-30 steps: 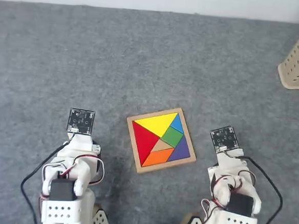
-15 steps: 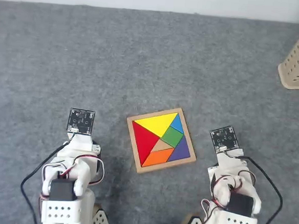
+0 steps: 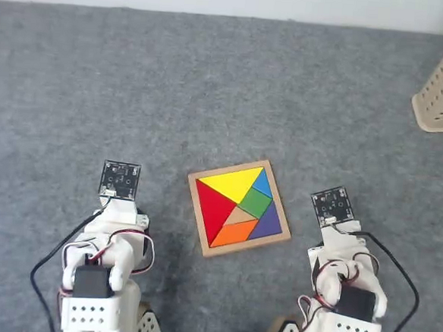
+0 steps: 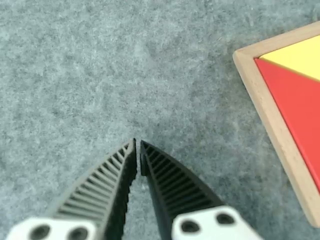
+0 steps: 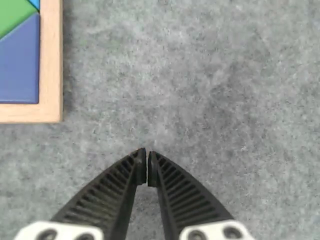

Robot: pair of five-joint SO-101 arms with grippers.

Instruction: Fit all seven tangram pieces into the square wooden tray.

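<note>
All 7 pieces [image 3: 215, 207] seem seated in the tray [image 3: 249, 243]; left pincer [image 4: 138, 144] and right pincer [image 5: 146, 152], both closed and empty, are best held clear.

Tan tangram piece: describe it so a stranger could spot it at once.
The square wooden tray lies between the left arm and right arm. At its middle, wedged between the green square and the orange piece, lies the tan piece, a small triangle. It alone is wood-coloured; its neighbours are bright.
</note>
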